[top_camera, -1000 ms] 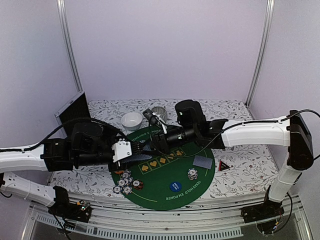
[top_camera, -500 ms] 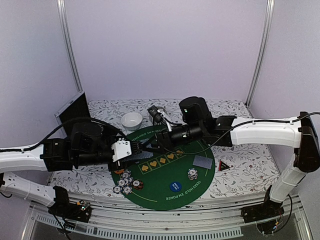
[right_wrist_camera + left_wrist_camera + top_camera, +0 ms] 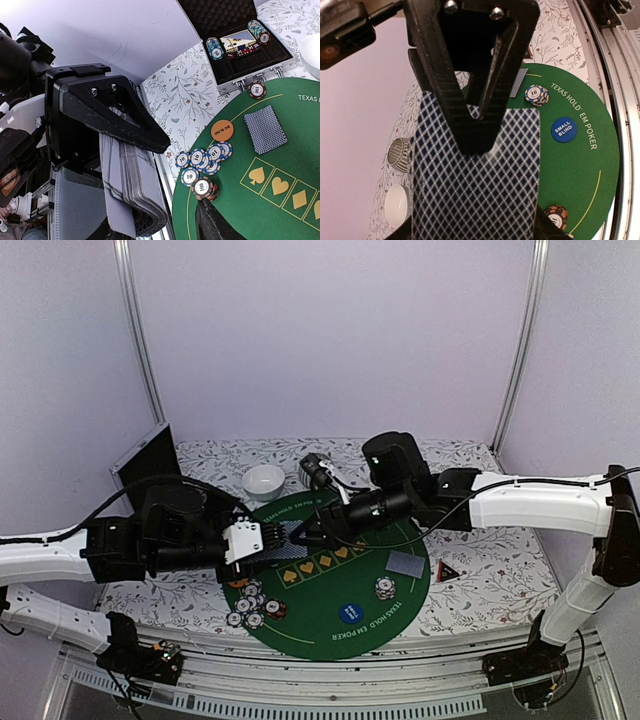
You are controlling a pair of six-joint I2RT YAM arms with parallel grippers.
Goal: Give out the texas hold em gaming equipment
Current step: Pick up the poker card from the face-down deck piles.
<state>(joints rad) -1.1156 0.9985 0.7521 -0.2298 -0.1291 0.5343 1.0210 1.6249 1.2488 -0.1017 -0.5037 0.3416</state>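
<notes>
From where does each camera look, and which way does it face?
Top external: above, behind the bases, looking down at the green mat; left arm, right arm show.
Left wrist: looks along its own fingers over the held deck.
Right wrist: faces that deck; both own fingertips show.
Shared: top and left wrist show the blue disc.

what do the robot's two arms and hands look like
The left arm and right arm are smooth white tubes joined by black motor housings, with thin black cables along them. The left hand has a white ribbed body, the right hand a black one; both end in flat black triangular fingers with silver screws.
</notes>
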